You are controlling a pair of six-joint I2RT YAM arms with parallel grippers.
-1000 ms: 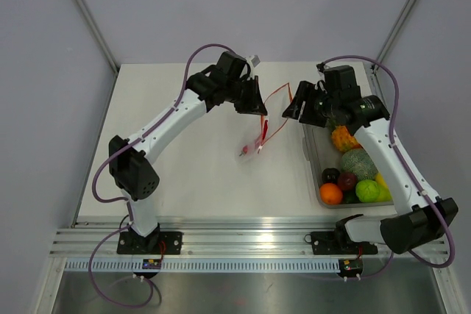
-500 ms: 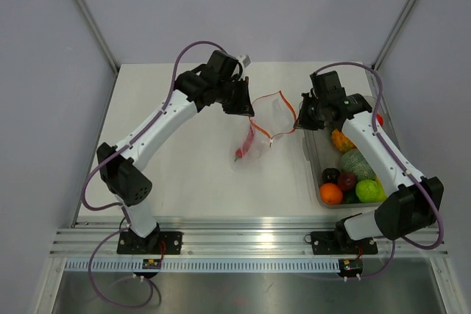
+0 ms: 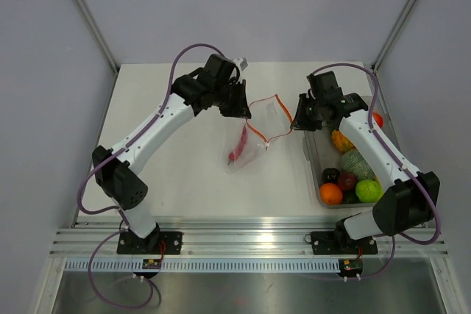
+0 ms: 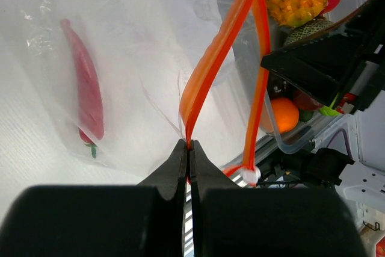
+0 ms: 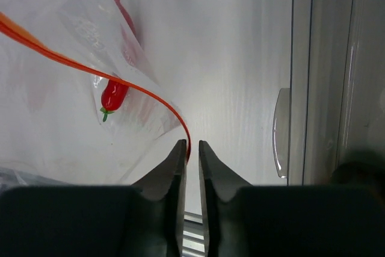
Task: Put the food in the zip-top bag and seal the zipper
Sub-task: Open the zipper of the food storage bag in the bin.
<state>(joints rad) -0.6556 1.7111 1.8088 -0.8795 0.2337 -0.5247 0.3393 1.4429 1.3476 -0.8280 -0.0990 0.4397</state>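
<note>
The clear zip-top bag (image 3: 254, 148) hangs between my two grippers with its mouth spread. A red chili (image 3: 238, 145) lies inside it, also seen in the left wrist view (image 4: 85, 91) and the right wrist view (image 5: 114, 95). My left gripper (image 3: 243, 110) is shut on the red-orange zipper (image 4: 210, 64) at the left side of the mouth. My right gripper (image 3: 297, 125) is narrowly open, and the zipper's other end (image 5: 150, 91) rests against its left finger (image 5: 174, 161). The rest of the food sits in the bin: pineapple (image 3: 342, 140), orange piece (image 3: 331, 193), green piece (image 3: 368, 190).
The rigid clear bin (image 3: 312, 163) stands at the right, just right of my right gripper; its rim (image 5: 301, 58) shows in the right wrist view. A netted green melon (image 3: 358, 163) and dark purple pieces (image 3: 331, 176) lie in it. White tabletop lies under the bag.
The bag's mouth has spread wide between the grippers. My left gripper moved a little left and down; my right gripper moved down toward the bin. The bag with the chili sank toward the table.
</note>
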